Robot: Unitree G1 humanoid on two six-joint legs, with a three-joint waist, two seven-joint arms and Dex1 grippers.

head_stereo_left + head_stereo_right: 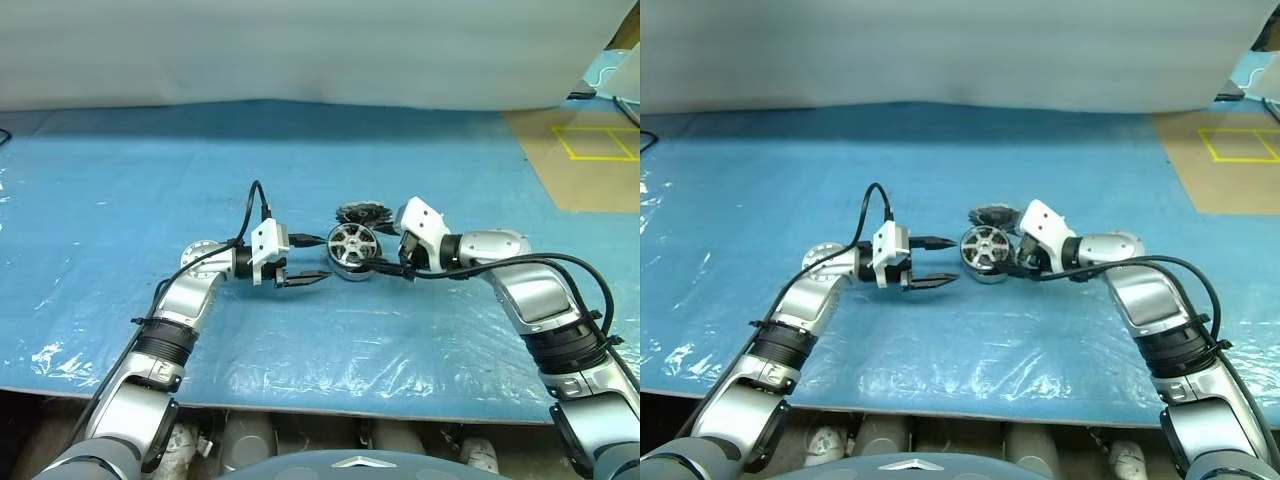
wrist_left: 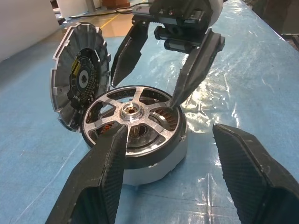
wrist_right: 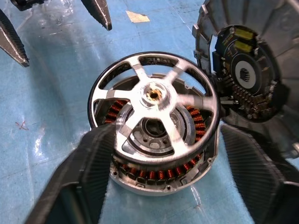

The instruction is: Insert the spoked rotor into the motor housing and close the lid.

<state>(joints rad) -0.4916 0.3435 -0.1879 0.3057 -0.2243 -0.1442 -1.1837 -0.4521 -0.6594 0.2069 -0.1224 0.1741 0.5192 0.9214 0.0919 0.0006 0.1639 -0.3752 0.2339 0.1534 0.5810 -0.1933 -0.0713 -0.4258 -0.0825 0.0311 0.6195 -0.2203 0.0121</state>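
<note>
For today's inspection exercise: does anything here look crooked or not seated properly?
Yes. The spoked rotor sits tilted on the motor housing, one edge raised, with the copper windings exposed beneath. It is not pressed home. The lid leans upright beside the housing. Both claws, right and left, are open.

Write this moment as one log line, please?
spoked rotor: tilted on motor housing, unseated | lid: open | right gripper: open | left gripper: open

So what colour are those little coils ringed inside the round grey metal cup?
Copper-orange, the windings ring the grey motor housing; the right wrist view shows them best.
</note>
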